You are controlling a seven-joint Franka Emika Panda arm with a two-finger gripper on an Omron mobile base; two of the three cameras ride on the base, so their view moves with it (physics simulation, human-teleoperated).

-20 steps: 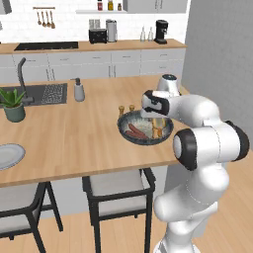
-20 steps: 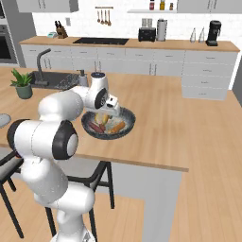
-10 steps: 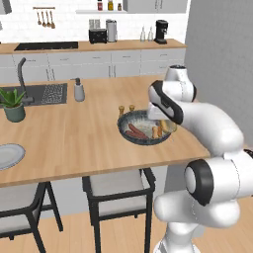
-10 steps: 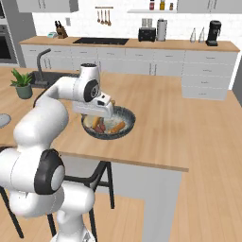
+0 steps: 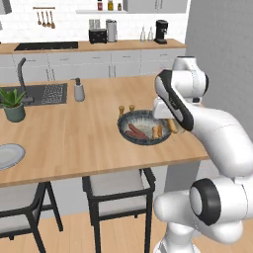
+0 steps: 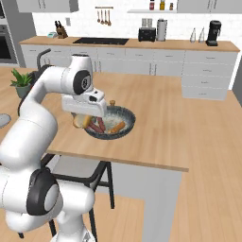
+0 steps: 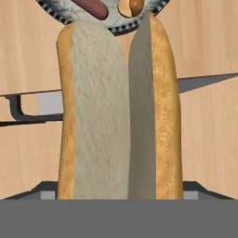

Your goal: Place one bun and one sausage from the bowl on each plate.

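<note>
The bun (image 7: pixel 116 111) fills my hand view: a split hot-dog roll, pale crumb showing, golden crust down both long sides, hanging just off the near rim of the bowl (image 5: pixel 143 127) over the worktop (image 5: pixel 69 133) edge. My pincer (image 6: pixel 84 119) stands wide around it, which I judge to be a hold across its broad sides, though the finger tips themselves are hidden behind the bread. I expect it to be light and soft, easily crushed or torn along the hinge, so a gentle grip at mid-length across both halves suits it. Inside the bowl lie sausages (image 5: pixel 136 132) and another bun (image 6: pixel 117 127). Far to the left of the bowl, near the worktop's front edge, sits the pale plate (image 5: pixel 9 155). Behind the bowl stand two small shakers (image 5: pixel 126 108).
</note>
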